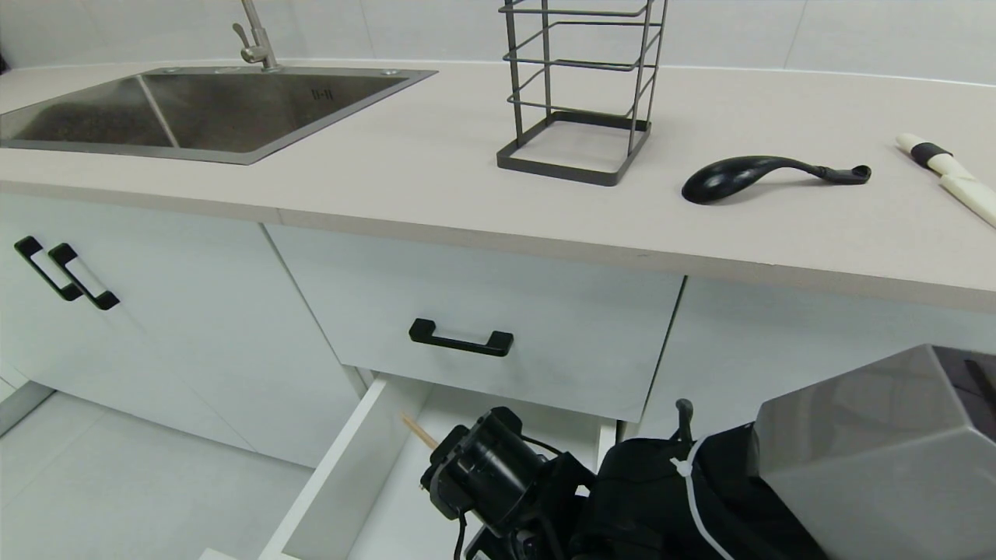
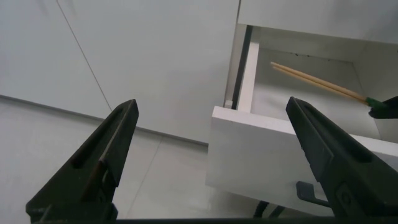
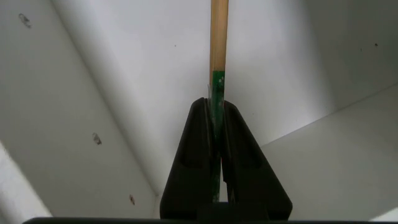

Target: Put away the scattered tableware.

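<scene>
No legible writing; a small mark (image 1: 323,94) on the sink (image 1: 233,117) wall is unreadable.

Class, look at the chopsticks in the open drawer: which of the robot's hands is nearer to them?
Right. The right hand is shut on the chopsticks inside the drawer. The left hand hangs open outside the drawer, off its front corner.

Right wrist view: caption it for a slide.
Right tool shut on wooden chopsticks inside the open white drawer.
</scene>
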`<state>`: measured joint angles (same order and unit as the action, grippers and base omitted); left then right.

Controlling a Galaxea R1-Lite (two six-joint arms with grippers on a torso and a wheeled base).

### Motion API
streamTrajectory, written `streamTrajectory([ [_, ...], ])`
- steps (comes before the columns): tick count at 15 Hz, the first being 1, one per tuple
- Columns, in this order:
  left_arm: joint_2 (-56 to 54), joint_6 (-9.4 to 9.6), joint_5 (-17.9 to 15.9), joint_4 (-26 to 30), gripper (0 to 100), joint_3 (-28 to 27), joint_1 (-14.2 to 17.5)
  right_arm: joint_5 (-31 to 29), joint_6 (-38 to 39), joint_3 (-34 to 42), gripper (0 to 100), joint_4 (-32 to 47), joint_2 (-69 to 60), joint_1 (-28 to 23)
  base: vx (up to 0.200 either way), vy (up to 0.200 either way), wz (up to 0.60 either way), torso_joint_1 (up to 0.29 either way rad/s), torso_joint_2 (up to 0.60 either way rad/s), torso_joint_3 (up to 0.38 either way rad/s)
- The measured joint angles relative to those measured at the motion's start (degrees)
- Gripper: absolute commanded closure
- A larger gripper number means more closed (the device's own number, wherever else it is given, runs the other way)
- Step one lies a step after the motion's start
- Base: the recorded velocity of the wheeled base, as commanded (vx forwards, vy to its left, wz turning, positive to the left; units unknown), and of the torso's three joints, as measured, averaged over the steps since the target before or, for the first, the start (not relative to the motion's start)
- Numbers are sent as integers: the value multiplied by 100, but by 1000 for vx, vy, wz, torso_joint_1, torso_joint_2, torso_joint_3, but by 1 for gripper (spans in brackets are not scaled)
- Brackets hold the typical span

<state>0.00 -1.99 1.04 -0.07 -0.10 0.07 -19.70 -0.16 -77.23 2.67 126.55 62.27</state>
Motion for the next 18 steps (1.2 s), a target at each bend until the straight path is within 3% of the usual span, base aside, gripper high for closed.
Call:
streamTrajectory([
  [18, 0, -1, 0, 0, 0, 0, 0, -143, 65, -529, 100, 184, 831, -67, 0, 0, 0, 0, 0, 0],
])
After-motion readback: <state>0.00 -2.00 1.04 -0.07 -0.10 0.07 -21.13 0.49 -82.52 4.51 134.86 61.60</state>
